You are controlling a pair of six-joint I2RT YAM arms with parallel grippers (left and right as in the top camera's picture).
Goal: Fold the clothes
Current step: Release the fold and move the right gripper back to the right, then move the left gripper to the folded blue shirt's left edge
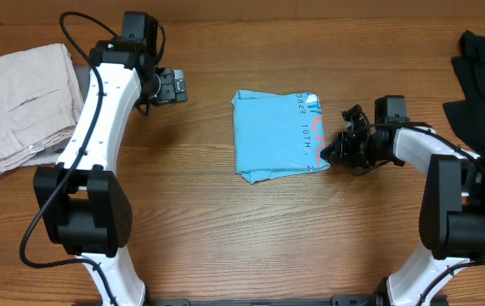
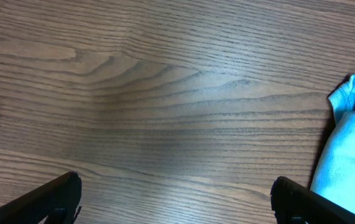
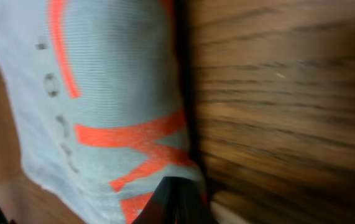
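Lying near the middle of the wooden table (image 1: pixel 225 238), the light blue T-shirt (image 1: pixel 274 136) is seen from overhead folded into a rough square. Its printed face is up, with small dark text and red-orange lettering along the right-hand side. The lower left corner is slightly bunched (a fold edge shows there).

The right gripper (image 1: pixel 335 150) is set against the shirt's right edge, low on that side, touching the cloth. In the right wrist view its dark fingers (image 3: pixel 174 202) are drawn together at the bottom of the frame, right where the hem ends. The edge of the cloth appears to be pinched between them. The fabric fills the left half of that view, close and blurred, crossed by red-orange strokes; bare wood is seen to the right.

The left gripper (image 1: pixel 174 87) is held over bare table, well apart from the shirt, up and to its left in the overhead view. Its jaws are spread wide. In the left wrist view the two fingers (image 2: pixel 50 199) sit at opposite bottom corners with only wood grain between them, nothing held. A corner of the blue shirt is caught at that view's right edge.

Beige trousers (image 1: pixel 21 102) are piled at the table's left end. A dark garment (image 1: pixel 484 76) is noted at the far right.
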